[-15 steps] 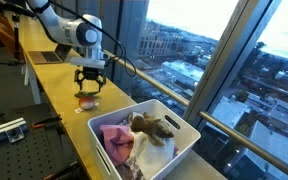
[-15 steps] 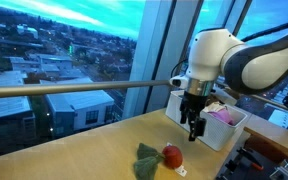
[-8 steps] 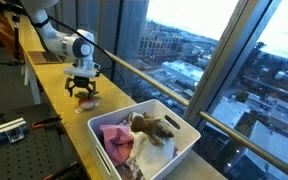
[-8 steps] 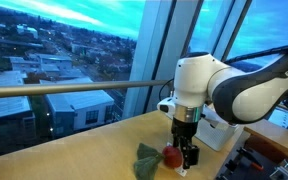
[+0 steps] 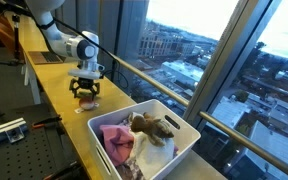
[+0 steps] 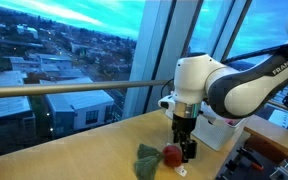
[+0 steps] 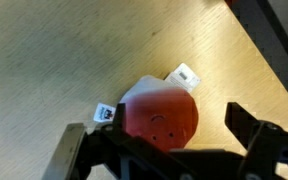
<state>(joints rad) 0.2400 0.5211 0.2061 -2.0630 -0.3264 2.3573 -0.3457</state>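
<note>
A red plush toy (image 7: pixel 159 115) with white tags and a green leafy part (image 6: pixel 147 160) lies on the wooden counter (image 6: pixel 84 160). My gripper (image 7: pixel 162 140) is open and low over it, with one finger on each side of the red body and a gap still showing on the right side. In both exterior views the gripper (image 5: pixel 86 97) (image 6: pixel 187 153) is down at the counter by the toy (image 6: pixel 170 154), with its fingers at the toy's level.
A white bin (image 5: pixel 187 124) holding a pink cloth (image 5: pixel 115 140) and a brown plush (image 5: pixel 152 127) stands on the counter next to the toy; it also shows behind the arm (image 6: pixel 224 132). A metal rail (image 6: pixel 74 90) and a window run along the counter's far edge.
The gripper came down from above the counter to the red toy, and was still moving over the last half second. The toy has not moved.
</note>
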